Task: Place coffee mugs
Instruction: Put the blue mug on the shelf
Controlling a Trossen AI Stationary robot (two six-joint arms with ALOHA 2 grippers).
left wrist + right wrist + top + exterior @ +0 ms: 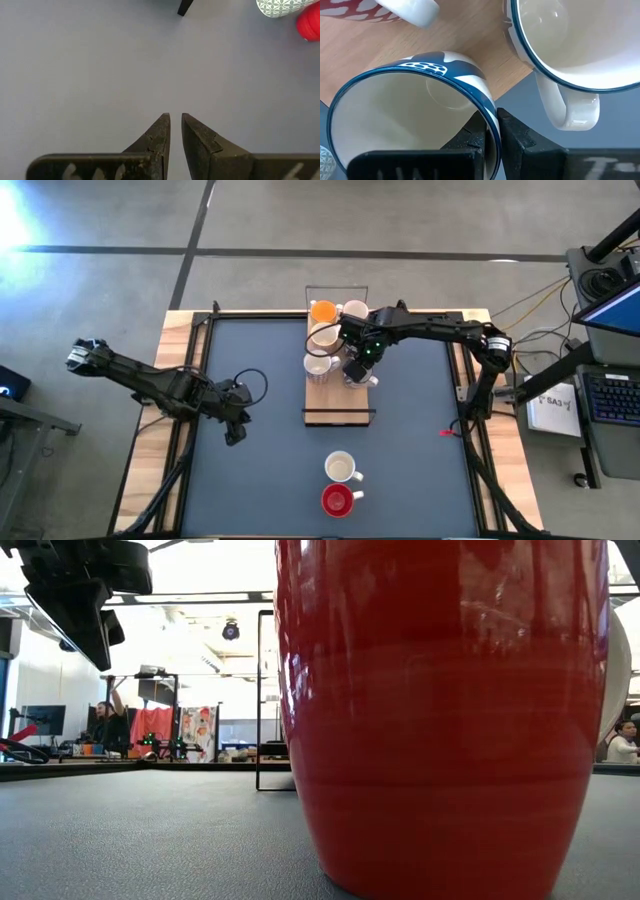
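- The right hand (357, 370) is seen over the wooden board (338, 402) at the middle of the counter (400, 450), at the board's right edge.
- In the right wrist view, the two dark fingers (512, 137) are clamped on the rim of a blue-and-white mug (415, 107), one finger inside the wall and one outside.
- That mug is shown above the board's edge, just beside a white mug with a blue rim (570, 45), whose handle juts out over the dark counter.
- A third mug with a red pattern (365, 12) is partly seen on the wood farther along in the same view.
- On the far half of the board a cluster of mugs is gathered: an orange mug (323, 311) at the far end, a cream mug (355, 311) just beside it, and two more white mugs (320, 350) along the board's left side.
- The near half of the board is left bare.
- Off the board, near the counter's front edge, a white mug (341, 468) stands with a red mug (337, 500) close in front of it.
- The low view is filled mostly by the red mug's wall.
- The left hand (235, 435) hangs over the bare left part of the counter, well apart from every mug.
- Its fingers (162, 137) are almost together, a thin gap left between the tips, with nothing held.
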